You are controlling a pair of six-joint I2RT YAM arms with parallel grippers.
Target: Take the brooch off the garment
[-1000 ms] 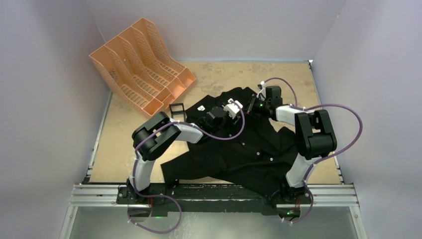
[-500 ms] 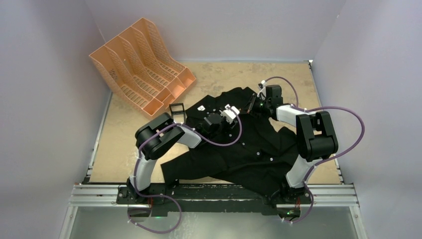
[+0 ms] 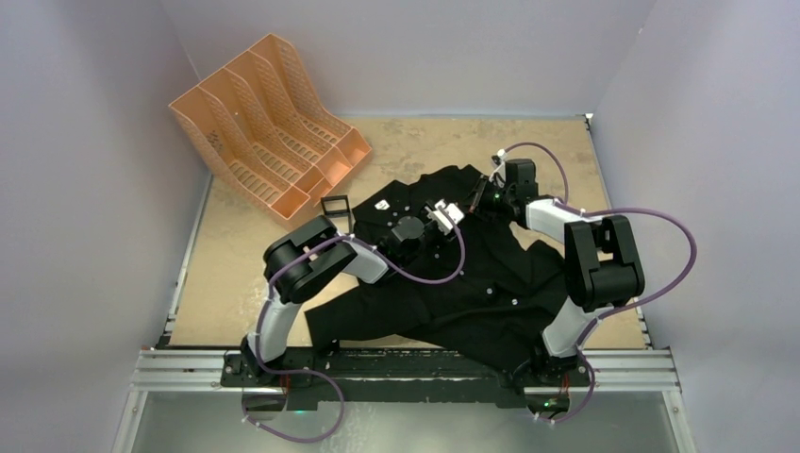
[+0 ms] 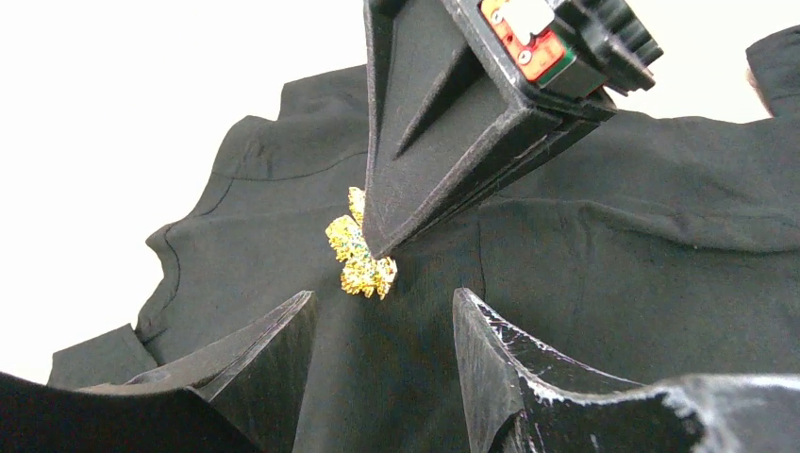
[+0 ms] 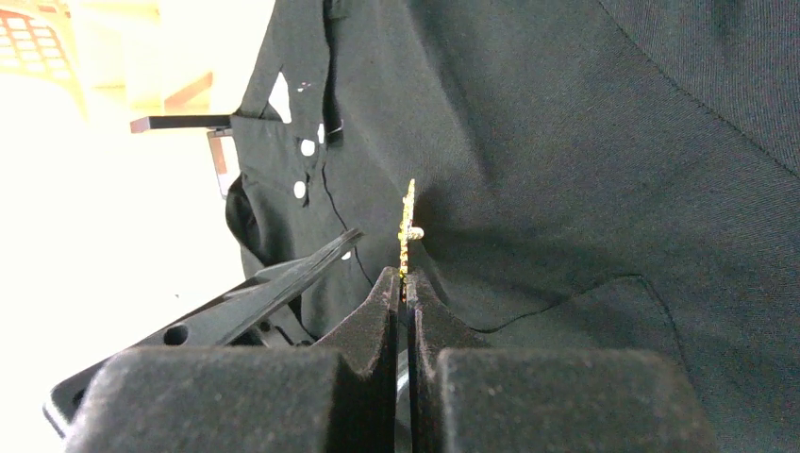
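A black garment (image 3: 472, 274) lies spread over the bench (image 3: 415, 142), its hem nearest the arm bases and its collar and white buttons toward the far left. Over the garment's upper middle, the left hand (image 4: 382, 311) has its two fingers spread apart, with bare cloth between the tips and nothing held. Just past those tips, on the garment's chest, sits the gold brooch (image 4: 358, 255). The right hand (image 5: 404, 280) reaches in from the garment's far right shoulder, its fingers pressed together and pinching the brooch's edge. From the right wrist the brooch stands edge-on, a short post at its back against the cloth. Beyond the garment's collar are a small black frame (image 3: 335, 208) and an orange file rack (image 3: 269, 127).
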